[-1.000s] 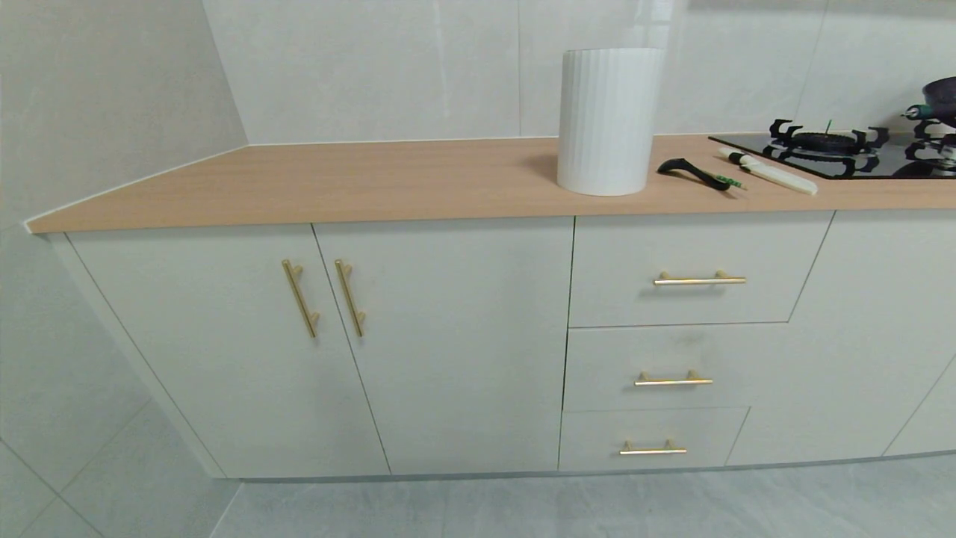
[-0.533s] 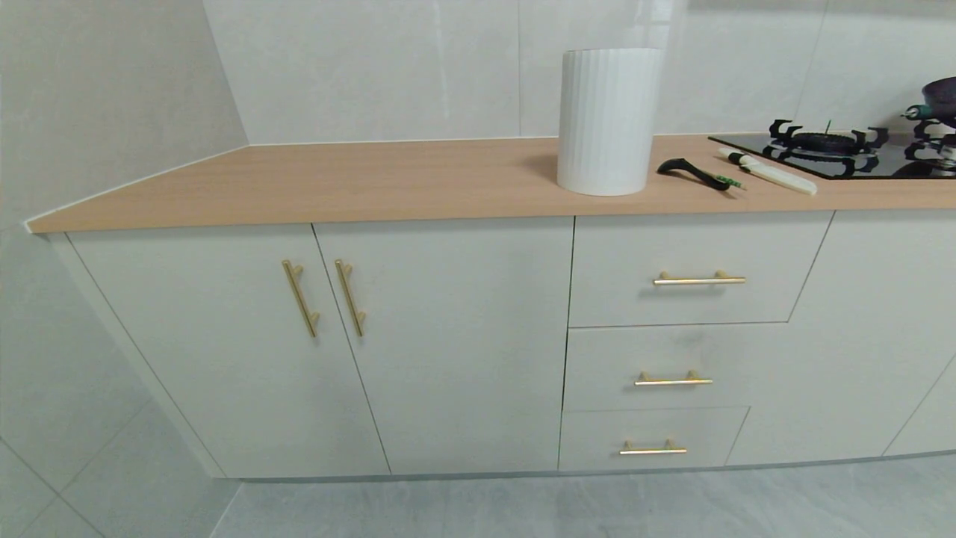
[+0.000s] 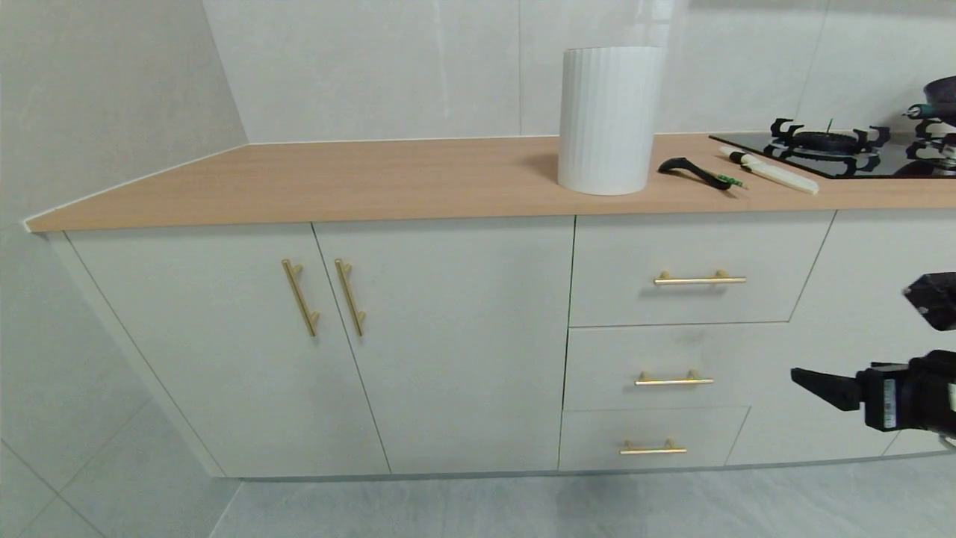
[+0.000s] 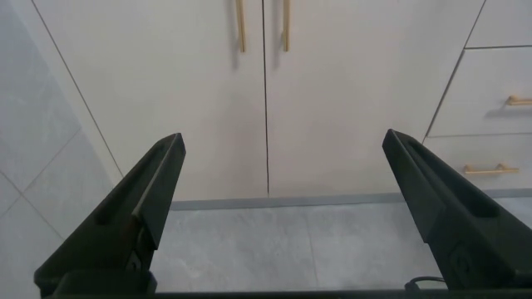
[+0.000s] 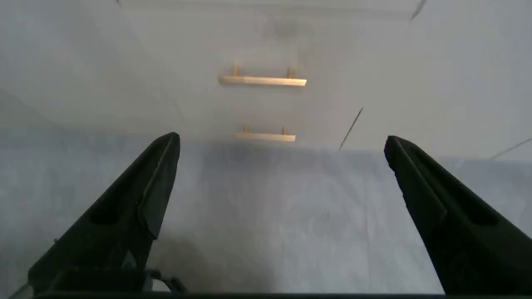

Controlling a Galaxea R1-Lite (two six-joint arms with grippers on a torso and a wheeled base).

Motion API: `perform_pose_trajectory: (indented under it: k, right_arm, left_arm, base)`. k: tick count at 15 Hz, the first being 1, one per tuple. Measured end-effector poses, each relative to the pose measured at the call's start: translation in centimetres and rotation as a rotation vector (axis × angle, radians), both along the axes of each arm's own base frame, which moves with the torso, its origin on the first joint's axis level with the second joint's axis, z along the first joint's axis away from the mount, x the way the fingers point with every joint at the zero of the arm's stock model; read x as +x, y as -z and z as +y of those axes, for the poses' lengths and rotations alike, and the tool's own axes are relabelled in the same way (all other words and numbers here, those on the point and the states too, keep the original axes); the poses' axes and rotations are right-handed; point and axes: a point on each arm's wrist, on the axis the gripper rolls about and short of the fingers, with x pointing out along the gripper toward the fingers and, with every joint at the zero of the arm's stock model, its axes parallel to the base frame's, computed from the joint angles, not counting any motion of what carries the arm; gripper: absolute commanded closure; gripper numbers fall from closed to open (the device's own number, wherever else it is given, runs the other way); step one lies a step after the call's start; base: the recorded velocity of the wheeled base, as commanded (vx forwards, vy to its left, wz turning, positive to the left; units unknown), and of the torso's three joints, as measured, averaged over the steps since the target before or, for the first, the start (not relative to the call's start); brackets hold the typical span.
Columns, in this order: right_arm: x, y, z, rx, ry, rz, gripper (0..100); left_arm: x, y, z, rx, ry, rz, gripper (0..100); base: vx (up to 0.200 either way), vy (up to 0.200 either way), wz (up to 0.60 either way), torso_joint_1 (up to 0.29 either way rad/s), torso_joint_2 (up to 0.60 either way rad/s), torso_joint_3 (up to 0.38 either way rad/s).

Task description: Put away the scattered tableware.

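On the wooden countertop (image 3: 358,179) lie a black-handled peeler (image 3: 694,173) and a white knife (image 3: 773,172), both just right of a tall white ribbed holder (image 3: 609,119). My right gripper (image 3: 851,334) hangs open and empty at the far right, low in front of the drawer fronts, well below the counter. Its own view has the fingers (image 5: 133,216) spread wide, with my right gripper (image 5: 281,143) facing the two lower drawer handles (image 5: 263,80). My left gripper (image 4: 283,139) is open and empty too, low before the cupboard doors (image 4: 266,100) and the floor.
Three drawers with gold handles (image 3: 700,280) stack under the holder; a double-door cupboard (image 3: 325,299) is to their left. A black gas hob (image 3: 836,149) with a pot stands at the counter's far right. Tiled walls close the back and the left corner.
My right gripper has come into the head view from the right edge, at drawer height. Everything on the counter stays where it was.
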Motion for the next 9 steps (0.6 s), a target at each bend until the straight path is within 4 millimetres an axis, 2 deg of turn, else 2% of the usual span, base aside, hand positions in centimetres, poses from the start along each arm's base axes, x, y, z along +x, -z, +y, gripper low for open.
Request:
perform_pose_trajectory:
  k: [2, 5, 9]
  right_arm:
    - [4.0, 2.2, 0.3, -0.004, -0.008, 0.09, 0]
    - [8.6, 5.6, 1.3, -0.013, -0.032, 0.159, 0]
    - [12.6, 9.8, 2.2, -0.017, -0.046, 0.16, 0]
  left_arm:
    - [0.0, 0.0, 0.0, 0.0, 0.0, 0.0, 0]
    - [0.0, 0.0, 0.0, 0.0, 0.0, 0.0, 0]
    - [0.0, 0.0, 0.0, 0.0, 0.0, 0.0, 0]
  base:
    - [0.0, 0.0, 0.0, 0.0, 0.0, 0.0]
    - [0.0, 0.0, 0.0, 0.0, 0.0, 0.0]
    - [0.0, 0.0, 0.0, 0.0, 0.0, 0.0]
